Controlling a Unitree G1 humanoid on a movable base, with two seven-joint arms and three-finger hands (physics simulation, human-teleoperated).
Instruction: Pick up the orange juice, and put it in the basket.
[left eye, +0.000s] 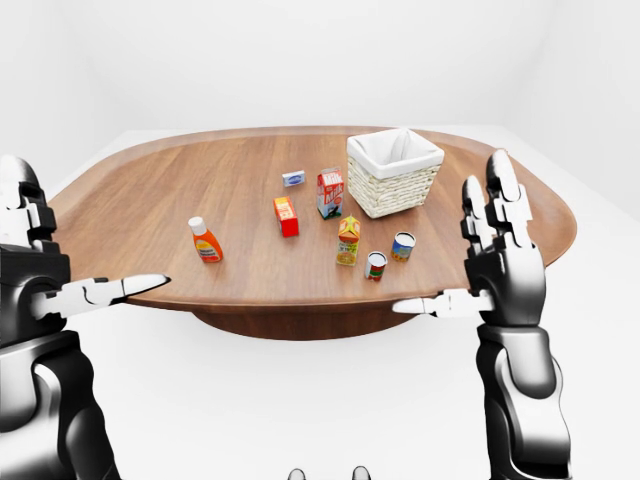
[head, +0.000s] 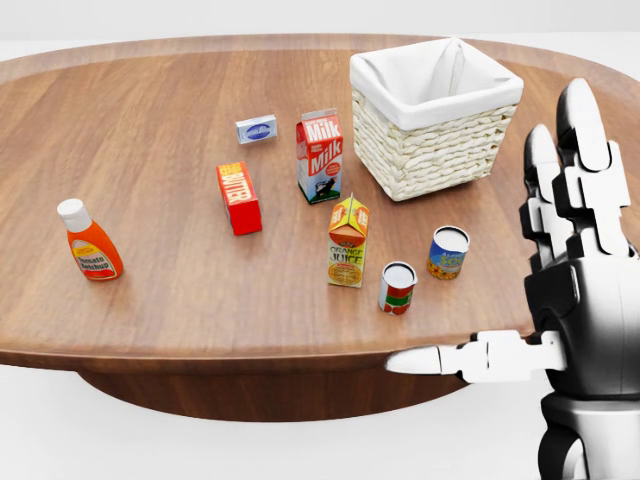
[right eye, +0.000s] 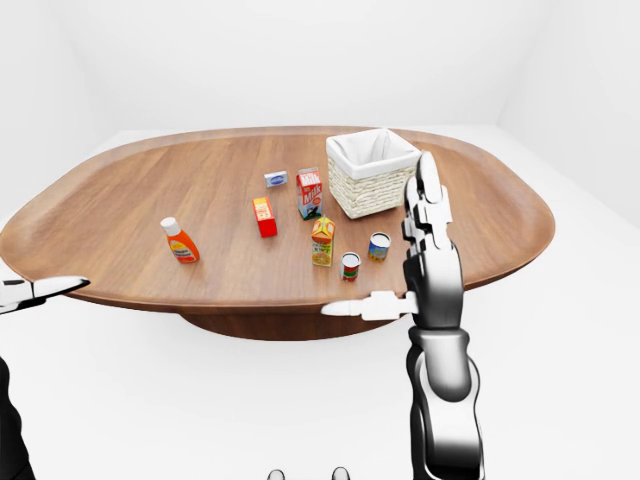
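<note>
We have both hands raised and open at the near edge of the table, nothing picked up yet.

Nearest us, our right hand stands upright with fingers straight and thumb stuck out sideways, gripping nothing; our left hand is likewise spread and empty at the left of the left-eye view. Just beyond the table edge stand two cans, and right beside them, to the left in the head view, the orange juice stands upright, well clear of our hands. Farther off are the milk carton and, up and to the right, the basket. We judge the right hand should come in low from the right, skirt the cans, and close squarely around the carton's sides.
</note>
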